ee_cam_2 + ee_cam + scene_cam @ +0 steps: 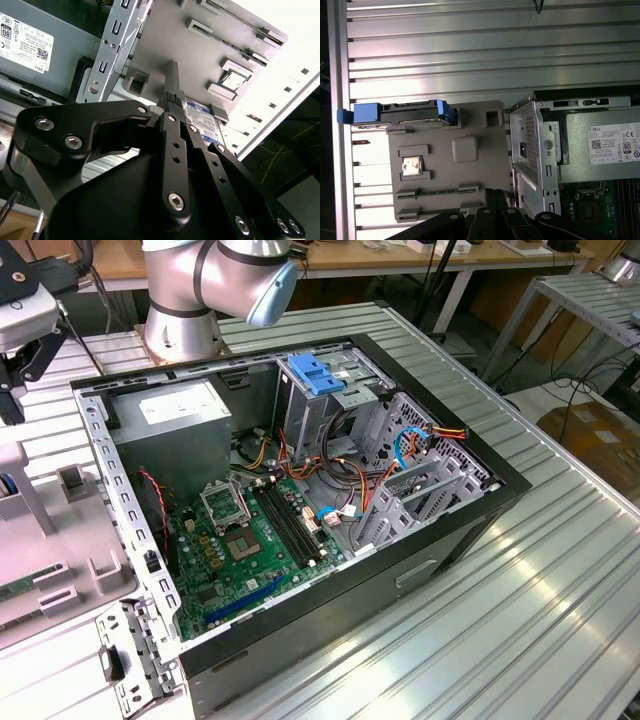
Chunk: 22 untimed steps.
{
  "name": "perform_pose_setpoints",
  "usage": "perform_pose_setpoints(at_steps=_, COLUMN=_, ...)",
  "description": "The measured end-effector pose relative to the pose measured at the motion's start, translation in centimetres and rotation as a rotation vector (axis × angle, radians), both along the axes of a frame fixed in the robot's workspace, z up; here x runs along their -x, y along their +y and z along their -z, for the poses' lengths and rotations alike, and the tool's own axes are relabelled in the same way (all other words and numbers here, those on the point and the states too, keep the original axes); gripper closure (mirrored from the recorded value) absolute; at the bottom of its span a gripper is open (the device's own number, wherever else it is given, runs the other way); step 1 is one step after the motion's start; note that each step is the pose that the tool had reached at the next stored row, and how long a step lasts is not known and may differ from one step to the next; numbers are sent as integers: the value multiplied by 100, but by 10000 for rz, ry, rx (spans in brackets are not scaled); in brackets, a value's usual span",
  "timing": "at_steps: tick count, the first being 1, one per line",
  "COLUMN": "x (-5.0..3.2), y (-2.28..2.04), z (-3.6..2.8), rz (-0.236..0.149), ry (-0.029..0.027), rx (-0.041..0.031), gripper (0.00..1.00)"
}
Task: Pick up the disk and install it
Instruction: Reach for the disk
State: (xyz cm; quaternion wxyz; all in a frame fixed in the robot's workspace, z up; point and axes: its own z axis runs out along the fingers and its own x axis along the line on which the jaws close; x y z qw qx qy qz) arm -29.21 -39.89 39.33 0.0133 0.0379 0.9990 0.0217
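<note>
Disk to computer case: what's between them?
In the first wrist view, a stretch of grey holder plate with a small square socket lies between the disk and the computer case.

1 disk (410, 113), 1 grey holder tray (450, 170), 1 open computer case (440, 540), 1 power supply (170, 422).

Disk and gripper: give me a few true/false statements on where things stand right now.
1. The disk stands on edge in a slot of the gray tray, outside the case. True.
2. The gripper grips the disk. False: in the first wrist view it is apart from the disk, at the tray's opposite edge.
3. The disk's side rails are red. False: they are blue.
4. The case is open, its motherboard exposed. True.
</note>
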Motion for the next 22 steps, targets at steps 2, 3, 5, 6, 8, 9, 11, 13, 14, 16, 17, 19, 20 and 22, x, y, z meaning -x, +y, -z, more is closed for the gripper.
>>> perform_pose_setpoints(at_steps=2, x=23, y=0, z=0, rz=0, ry=0, rx=0, gripper=89)
perform_pose_setpoints(at_steps=3, x=35, y=0, z=1, rz=0, ry=-1, rx=0, gripper=89)
perform_pose_setpoints(at_steps=5, x=69, y=0, z=0, rz=0, ry=0, rx=0, gripper=89)
perform_pose_setpoints(at_steps=6, x=80, y=0, z=0, rz=0, ry=1, rx=0, gripper=89)
perform_pose_setpoints(at_steps=8, x=99, y=0, z=1, rz=0, ry=0, rx=0, gripper=89)
perform_pose_setpoints(at_steps=9, x=109, y=0, z=1, rz=0, ry=0, rx=0, gripper=89)
perform_pose_setpoints(at_steps=11, x=130, y=0, z=2, rz=0, ry=0, rx=0, gripper=89)
perform_pose_setpoints(at_steps=13, x=145, y=0, z=2, rz=0, ry=0, rx=-1, gripper=89)
perform_pose_setpoints(at_steps=14, x=158, y=0, z=2, rz=0, ry=0, rx=0, gripper=89)
perform_pose_setpoints(at_steps=16, x=183, y=0, z=3, rz=0, ry=0, rx=0, gripper=89)
perform_pose_setpoints(at_steps=17, x=195, y=0, z=3, rz=0, ry=0, rx=0, gripper=89)
perform_pose_setpoints(at_steps=19, x=215, y=0, z=4, rz=0, ry=0, rx=0, gripper=89)
perform_pose_setpoints(at_steps=20, x=225, y=0, z=5, rz=0, ry=0, rx=0, gripper=89)
perform_pose_setpoints(at_steps=22, x=242, y=0, z=5, rz=0, ry=-1, rx=0, gripper=89)
